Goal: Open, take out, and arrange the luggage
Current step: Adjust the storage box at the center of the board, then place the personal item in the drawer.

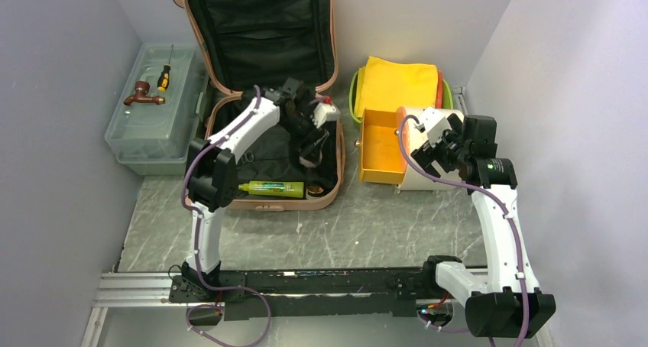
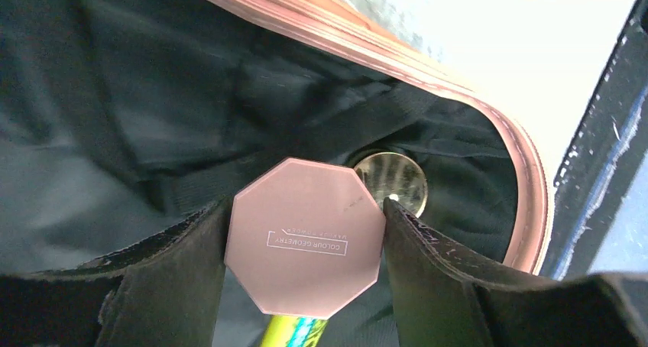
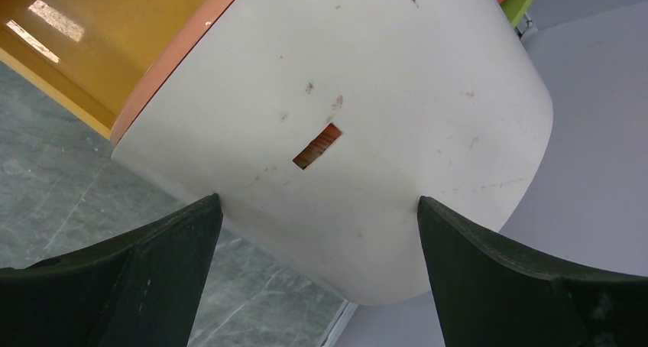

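Note:
The salmon-pink luggage [image 1: 260, 34] lies open at the back of the table, its lid leaning on the wall and black lining showing. My left gripper [image 1: 309, 144] reaches down into the lower shell [image 2: 527, 179]. In the left wrist view that gripper [image 2: 306, 209] is shut on a pink octagonal powder compact [image 2: 306, 236], one finger against each side. A lime green tube [image 1: 271, 188] and a round gold lid [image 2: 393, 179] lie in the shell beneath it. My right gripper [image 1: 439, 148] hovers open over a white drawer box [image 3: 367, 95].
The white box's yellow drawer [image 1: 378, 144] is pulled out toward the luggage. Behind it a lime green tray [image 1: 354, 95] holds a folded yellow cloth [image 1: 397, 83]. A translucent toolbox [image 1: 153, 125] at the left carries a screwdriver [image 1: 163, 77] and a brown tap [image 1: 141, 95].

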Action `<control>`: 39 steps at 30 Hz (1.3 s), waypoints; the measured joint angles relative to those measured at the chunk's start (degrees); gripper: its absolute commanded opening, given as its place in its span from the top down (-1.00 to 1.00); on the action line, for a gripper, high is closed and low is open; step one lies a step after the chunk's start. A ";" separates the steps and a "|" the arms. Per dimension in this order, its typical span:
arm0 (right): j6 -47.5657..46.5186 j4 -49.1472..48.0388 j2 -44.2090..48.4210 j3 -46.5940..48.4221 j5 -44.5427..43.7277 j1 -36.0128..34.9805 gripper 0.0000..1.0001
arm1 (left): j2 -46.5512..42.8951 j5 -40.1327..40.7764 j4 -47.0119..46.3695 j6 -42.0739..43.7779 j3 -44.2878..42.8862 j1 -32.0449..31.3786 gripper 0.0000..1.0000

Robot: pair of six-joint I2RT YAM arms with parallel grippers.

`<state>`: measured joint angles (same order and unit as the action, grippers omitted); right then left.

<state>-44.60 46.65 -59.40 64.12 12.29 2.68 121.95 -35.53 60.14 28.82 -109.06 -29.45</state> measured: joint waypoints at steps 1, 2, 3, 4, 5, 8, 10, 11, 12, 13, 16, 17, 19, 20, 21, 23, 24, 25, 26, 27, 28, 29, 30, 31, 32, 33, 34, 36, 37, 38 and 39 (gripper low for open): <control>0.00 -0.44 0.00 -0.17 -0.02 0.00 -1.00 | -0.35 0.46 0.24 0.00 -1.88 0.59 1.00; 0.00 -0.66 0.00 -0.28 -0.07 0.00 -1.00 | -0.79 0.83 0.42 0.00 -3.67 1.11 1.00; -0.02 -0.90 0.00 -0.39 -0.11 0.00 -1.00 | -1.33 1.09 0.44 0.00 -5.53 1.66 1.00; 0.00 -1.05 -0.02 -0.44 -0.17 0.00 -1.00 | -1.77 1.20 0.37 0.00 -6.80 1.92 1.00; 0.00 -1.16 -0.02 -0.48 -0.26 0.00 -1.00 | -2.25 1.33 0.42 0.00 -8.44 2.16 1.00; 0.35 -1.62 -0.04 -0.68 -1.07 -0.07 -1.00 | -3.54 1.05 -0.33 -0.44 -12.90 2.14 1.00; 1.25 -1.97 -0.35 -0.76 -2.49 -0.02 -1.00 | -4.50 0.52 -1.86 -1.38 -14.78 1.86 1.00; 1.60 -2.10 -0.59 -0.74 -3.15 0.13 -1.00 | -4.92 0.15 -2.95 -1.86 -15.13 1.75 1.00; 2.27 -2.16 -1.09 -0.50 -4.00 0.55 -1.00 | -5.46 -0.46 -4.72 -2.75 -15.30 1.57 1.00; 2.84 -2.14 -1.70 -0.15 -4.59 1.22 -1.00 | -5.90 -0.90 -6.43 -3.41 -15.32 1.42 1.00; 4.15 -1.95 -2.80 0.44 -4.98 3.69 -1.00 | -6.29 -1.75 -12.00 -5.20 -15.23 0.57 1.00; 4.35 -1.81 -2.78 0.44 -4.96 4.42 -1.00 | -6.29 -1.81 -13.86 -5.81 -15.23 0.07 1.00; 4.39 -1.38 -2.27 0.44 -4.85 5.29 -1.00 | -6.16 -2.14 -16.96 -7.08 -15.23 -1.25 1.00; 4.33 -1.16 -2.05 0.44 -4.81 5.44 -1.00 | -5.99 -2.25 -18.36 -7.61 -15.30 -2.05 1.00; 4.24 -0.90 -1.86 0.44 -4.76 5.55 -1.00 | -5.77 -2.34 -19.80 -8.22 -15.41 -2.93 1.00; 4.07 -0.09 -1.49 0.39 -4.68 5.84 -1.00 | -4.81 -2.73 -22.67 -9.29 -15.76 -4.90 1.00; 3.93 0.57 -1.11 0.26 -4.50 5.97 -1.00 | -4.20 -2.80 -23.74 -9.66 -15.98 -5.66 1.00; 3.85 1.01 -0.72 0.13 -4.48 6.08 -1.00 | -3.21 -2.86 -25.11 -10.12 -16.41 -6.69 1.00; 3.72 1.70 -0.17 -0.02 -4.37 6.16 -1.00 | -2.29 -2.95 -26.34 -10.40 -16.76 -7.56 1.00; 3.65 2.34 0.48 -0.11 -4.35 6.16 -1.00 | -1.27 -3.06 -27.63 -10.73 -17.03 -8.50 1.00; 3.65 2.91 1.05 -0.13 -4.35 6.21 -1.00 | -0.42 -3.10 -28.61 -11.08 -17.18 -9.27 1.00; 3.63 3.48 1.70 -0.15 -4.37 6.21 -1.00 | 0.37 -3.19 -29.42 -11.39 -17.33 -9.90 1.00; 3.63 3.80 2.36 -0.20 -4.39 6.21 -1.00 | 1.31 -3.26 -30.64 -11.85 -17.51 -10.67 1.00; 3.63 4.02 2.99 -0.26 -4.46 6.23 -1.00 | 1.97 -3.26 -31.74 -12.13 -17.57 -11.28 1.00; 3.63 4.20 3.48 -0.33 -4.57 6.25 -1.00 | 2.58 -3.26 -32.68 -12.31 -17.57 -11.87 1.00; 3.65 4.37 3.87 -0.35 -4.61 6.25 -1.00 | 3.02 -3.26 -33.35 -12.55 -17.57 -12.33 1.00; 3.65 4.50 4.37 -0.46 -4.79 6.25 -1.00 | 3.41 -3.26 -34.12 -12.87 -17.55 -12.83 1.00; 3.65 4.94 4.98 -0.52 -4.92 6.25 -1.00 | 3.67 -3.26 -35.52 -13.60 -17.38 -13.53 1.00; 3.65 5.20 5.29 -0.55 -5.01 6.25 -1.00 | 3.67 -3.30 -36.17 -13.75 -17.27 -13.73 1.00; 3.65 5.44 5.46 -0.55 -5.05 6.25 -1.00 | 3.67 -3.45 -36.92 -13.90 -17.16 -13.94 1.00; 3.65 5.73 5.68 -0.55 -5.27 6.25 -1.00 | 3.67 -3.61 -37.66 -14.14 -16.98 -14.16 1.00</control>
<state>-40.95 52.38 -53.71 63.57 7.03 8.93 125.62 -39.13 22.48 14.68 -126.04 -43.62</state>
